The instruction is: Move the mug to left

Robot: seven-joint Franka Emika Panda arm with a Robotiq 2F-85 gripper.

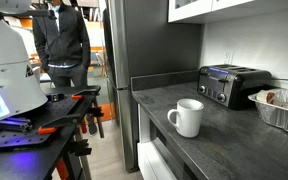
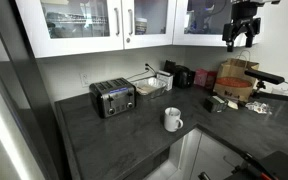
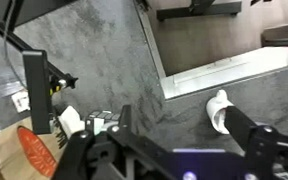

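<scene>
Gripper (image 2: 241, 40) hangs high over the dark counter (image 2: 104, 140) with its fingers spread apart and nothing between them. It is well apart from the white mug (image 2: 172, 120), at about 1 o'clock from it in an exterior view. In the wrist view the mug (image 3: 216, 106) shows at 3 o'clock, partly hidden behind one finger. The mug (image 1: 188, 117) stands upright near the counter's front edge, with the toaster (image 1: 232, 84) at its 1 o'clock and the foil tray (image 1: 281, 108) at 3 o'clock.
</scene>
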